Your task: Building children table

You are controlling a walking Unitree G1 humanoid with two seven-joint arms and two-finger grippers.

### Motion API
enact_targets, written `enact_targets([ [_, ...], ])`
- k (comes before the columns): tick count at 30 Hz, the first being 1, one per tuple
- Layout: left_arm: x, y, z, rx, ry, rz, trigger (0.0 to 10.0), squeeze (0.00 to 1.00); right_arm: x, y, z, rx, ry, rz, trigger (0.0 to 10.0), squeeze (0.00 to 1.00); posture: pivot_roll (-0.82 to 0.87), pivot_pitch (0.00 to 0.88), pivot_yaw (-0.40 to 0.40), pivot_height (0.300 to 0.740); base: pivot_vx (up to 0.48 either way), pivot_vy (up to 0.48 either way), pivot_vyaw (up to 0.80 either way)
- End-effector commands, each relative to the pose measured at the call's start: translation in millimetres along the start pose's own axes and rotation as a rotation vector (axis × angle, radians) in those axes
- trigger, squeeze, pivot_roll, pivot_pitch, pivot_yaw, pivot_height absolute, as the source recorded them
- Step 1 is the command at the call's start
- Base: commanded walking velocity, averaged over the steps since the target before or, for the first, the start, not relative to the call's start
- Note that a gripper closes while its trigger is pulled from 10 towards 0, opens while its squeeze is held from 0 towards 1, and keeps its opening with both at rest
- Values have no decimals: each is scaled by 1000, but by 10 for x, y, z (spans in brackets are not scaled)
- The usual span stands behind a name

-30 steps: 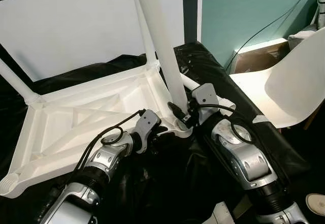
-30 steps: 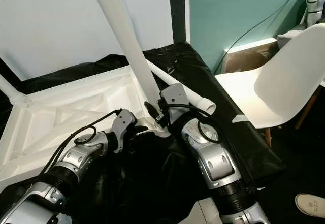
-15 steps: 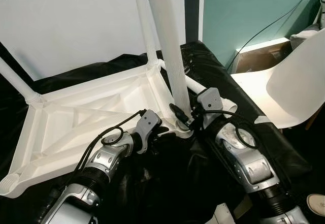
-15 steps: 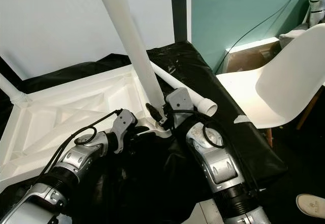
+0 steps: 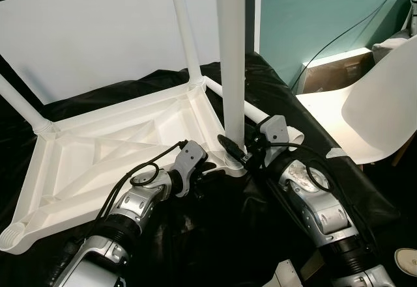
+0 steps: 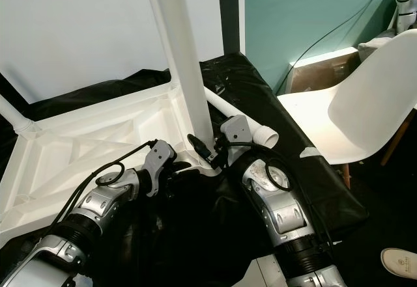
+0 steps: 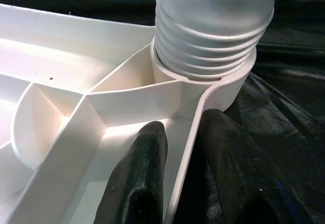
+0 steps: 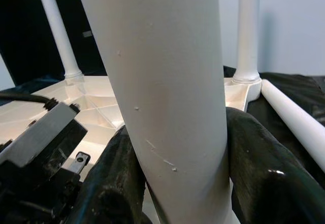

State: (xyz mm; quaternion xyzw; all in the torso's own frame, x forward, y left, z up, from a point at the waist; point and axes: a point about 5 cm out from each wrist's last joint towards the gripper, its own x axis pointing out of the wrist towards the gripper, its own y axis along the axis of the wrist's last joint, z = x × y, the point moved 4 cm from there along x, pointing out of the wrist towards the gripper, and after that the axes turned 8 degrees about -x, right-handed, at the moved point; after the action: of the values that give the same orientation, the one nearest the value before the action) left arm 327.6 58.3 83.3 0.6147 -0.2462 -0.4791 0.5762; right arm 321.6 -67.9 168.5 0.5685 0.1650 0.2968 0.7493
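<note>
Pinching the frame (image 5: 117, 144) rim, your left gripper (image 7: 177, 168) steadies the socket (image 7: 223, 84) — your right gripper (image 8: 177, 173) clamps the leg (image 5: 231, 59) upright to thread in.

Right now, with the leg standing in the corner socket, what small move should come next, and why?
Probably twist the table leg further in with the right claw. It grips the leg just above the corner socket, and several threads are exposed above the socket rim, so the leg looks only partly seated. The left claw pinches the tabletop frame rim beside the socket, bracing it.
</note>
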Motion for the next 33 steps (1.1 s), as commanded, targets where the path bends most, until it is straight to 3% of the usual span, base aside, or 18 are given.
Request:
enact_targets([
  [1, -36, -21, 14, 5, -39, -19, 10000, 0, -67, -299, -23, 97, -19, -146, 10000, 0, -64, 0, 150, 740, 0, 0, 0],
  [11, 23, 12, 32, 5, -53, -14, 10000, 0, 9, -244, -50, 263, -43, -219, 10000, 0, -74, 0, 152, 740, 0, 0, 0],
  [15, 33, 25, 30, 3, -54, -12, 10000, 0, 28, -334, -181, 276, 16, -302, 10000, 0, -67, 0, 149, 740, 0, 0, 0],
  [19, 49, 42, 33, 1, -53, -7, 10000, 0, 32, -389, -172, 301, 23, -380, 10000, 0, -61, 0, 147, 740, 0, 0, 0],
  [21, 62, 48, 39, 0, -52, -4, 10000, 0, 36, -400, -131, 288, 22, -400, 10000, 0, -54, 0, 146, 740, 0, 0, 0],
  [22, 77, 46, 46, -3, -49, -1, 10000, 0, 31, -396, -64, 156, 36, -393, 10000, 0, -53, 0, 145, 740, 0, 0, 0],
  [28, 82, 36, 50, -4, -45, 1, 10000, 0, 12, -409, -82, 129, 36, -358, 10000, 0, -51, 0, 143, 740, 0, 0, 0],
  [33, 88, 39, 49, -10, -36, 6, 10000, 0, 35, -515, -145, 141, -93, -317, 10000, 0, -27, 0, 151, 740, 0, 0, 0],
])
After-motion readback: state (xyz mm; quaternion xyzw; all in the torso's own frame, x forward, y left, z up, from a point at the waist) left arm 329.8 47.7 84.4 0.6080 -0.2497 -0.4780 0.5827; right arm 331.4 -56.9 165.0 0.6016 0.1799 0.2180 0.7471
